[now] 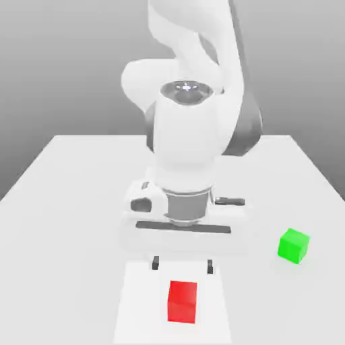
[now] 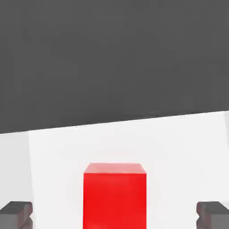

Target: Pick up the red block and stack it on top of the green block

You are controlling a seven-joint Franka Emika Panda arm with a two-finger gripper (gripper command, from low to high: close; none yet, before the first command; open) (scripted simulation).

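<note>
Red block (image 1: pixel 182 300) sits on the white tabletop (image 1: pixel 60 222) right under the tool (image 1: pixel 182 264), whose fingers are spread wide, holding nothing. Green block (image 1: pixel 294 244) is well apart, toward the exterior view's right.

Arm (image 1: pixel 185 135) folded forward, jaws spread wide

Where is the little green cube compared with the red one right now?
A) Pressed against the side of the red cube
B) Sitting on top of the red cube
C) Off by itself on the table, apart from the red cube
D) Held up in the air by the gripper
C: in the exterior view the green block rests on the table, toward that view's right, with bare surface between it and the red block.
</note>
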